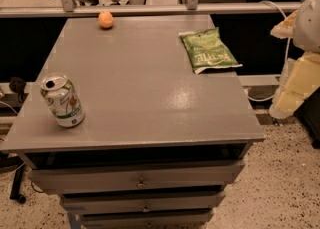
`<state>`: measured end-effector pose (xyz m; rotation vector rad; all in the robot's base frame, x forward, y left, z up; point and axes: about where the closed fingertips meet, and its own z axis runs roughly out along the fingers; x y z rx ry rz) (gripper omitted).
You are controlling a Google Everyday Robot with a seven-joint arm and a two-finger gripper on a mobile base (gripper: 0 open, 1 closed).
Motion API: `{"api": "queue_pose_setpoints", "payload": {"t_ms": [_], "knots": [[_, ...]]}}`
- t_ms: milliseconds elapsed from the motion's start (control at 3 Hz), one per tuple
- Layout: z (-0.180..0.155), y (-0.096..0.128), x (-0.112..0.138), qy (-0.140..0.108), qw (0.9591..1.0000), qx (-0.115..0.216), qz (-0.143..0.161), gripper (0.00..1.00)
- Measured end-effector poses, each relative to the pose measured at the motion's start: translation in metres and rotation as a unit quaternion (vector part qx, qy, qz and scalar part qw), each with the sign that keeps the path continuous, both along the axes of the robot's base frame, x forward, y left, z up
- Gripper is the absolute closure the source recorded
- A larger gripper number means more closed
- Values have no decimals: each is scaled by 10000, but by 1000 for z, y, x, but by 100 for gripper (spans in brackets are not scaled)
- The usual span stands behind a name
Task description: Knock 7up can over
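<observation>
Standing near the front left corner of the grey worktop, the 7up can shows its opened silver top. Far right of the can, off the worktop's edge, hangs the pale tool; it is spread wide. Beyond the can, to the right, lies a green chip bag. Behind the can, at the back edge, sits an orange.

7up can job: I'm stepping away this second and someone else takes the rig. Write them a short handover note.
Tool: off the right edge of the table, far from the can and touching nothing on the top.
7up can: upright near the front left corner.
Also on top: green chip bag at the back right and a small orange round thing at the back left, both well away from the can.
Done: nothing; the can is not yet knocked over.
Left: bring the tool across to the can and tip it over.
</observation>
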<state>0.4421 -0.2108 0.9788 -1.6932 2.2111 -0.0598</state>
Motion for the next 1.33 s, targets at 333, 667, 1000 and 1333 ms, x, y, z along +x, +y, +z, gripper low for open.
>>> {"api": "queue_pose_setpoints", "payload": {"t_ms": [333, 667, 1000, 1333], "knots": [[-12, 30, 14, -22, 9977, 669, 49, 0], [-19, 96, 32, -95, 9840, 1748, 337, 0], [-20, 168, 37, -135, 9585, 2749, 737, 0], [-7, 248, 22, -310, 9194, 3706, 1283, 0]]}}
